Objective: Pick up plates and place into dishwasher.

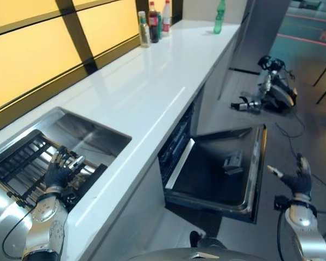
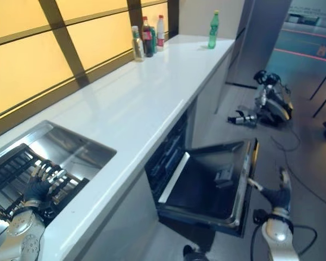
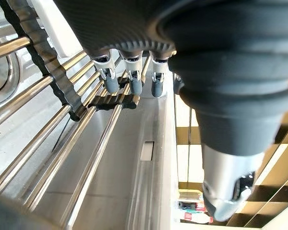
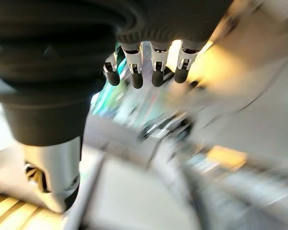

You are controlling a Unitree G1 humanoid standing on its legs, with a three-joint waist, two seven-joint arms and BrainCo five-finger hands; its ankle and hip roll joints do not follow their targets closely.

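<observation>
Both robot hands open; left [image 1: 58, 173] over sink rack [image 1: 22, 163]

A long white counter [image 1: 152, 92] runs from near left to far right. Several bottles [image 1: 152, 22] stand at its far end, a green bottle [image 1: 220, 17] apart to their right.

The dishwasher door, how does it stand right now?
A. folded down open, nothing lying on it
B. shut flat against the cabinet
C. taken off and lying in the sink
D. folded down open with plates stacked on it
A: the dishwasher door hangs folded down from under the counter, its dark inner face bare of plates.
</observation>
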